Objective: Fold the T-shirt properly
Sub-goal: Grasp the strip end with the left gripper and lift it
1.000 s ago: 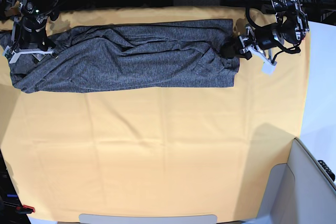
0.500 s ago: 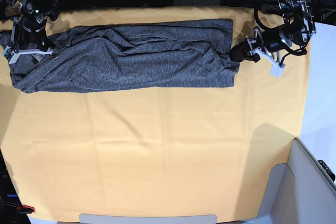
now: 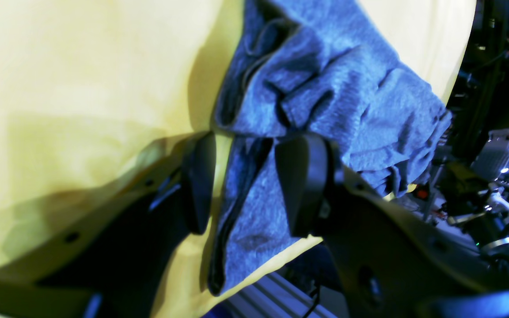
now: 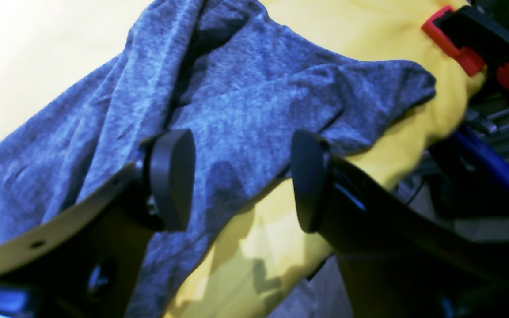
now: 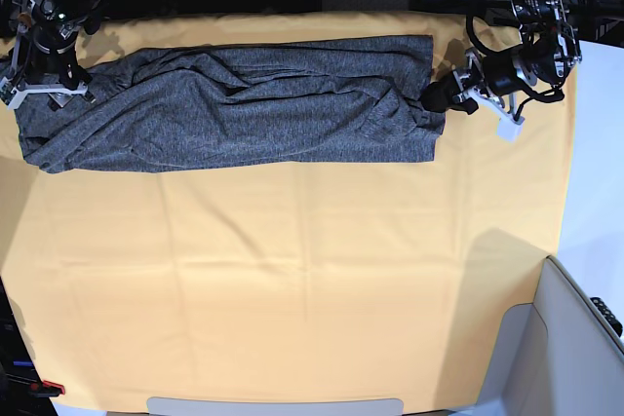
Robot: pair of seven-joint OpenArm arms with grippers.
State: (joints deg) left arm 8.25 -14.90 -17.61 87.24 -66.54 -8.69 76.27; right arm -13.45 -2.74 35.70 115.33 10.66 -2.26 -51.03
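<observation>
The heathered charcoal-grey knit T-shirt (image 5: 234, 104) lies as a long, narrow band along the far edge of the worktop, its long axis running side to side in the base view. One short end is straight and squared, near the left gripper (image 5: 441, 96); the other end is rounded and bunched, under the right gripper (image 5: 47, 85). The fabric is folded lengthwise into a band with several soft ridges and creases running along its length; the near long edge is fairly straight, the far one uneven.

In the left wrist view the left gripper's two black fingers (image 3: 301, 185) stand apart, one on each side of a strip of the shirt's edge, with no clamp on it. In the right wrist view the right gripper (image 4: 237, 176) likewise has its black fingers (image 4: 172, 176) spread wide above the shirt's corner, gripping nothing.

The worktop is covered by a plain yellow cloth (image 5: 292, 280), smooth with faint fold lines, and most of it is bare in front of the shirt. A red clamp (image 4: 457, 39) sits at the cloth's edge. Dark equipment and cables fill the far background.
</observation>
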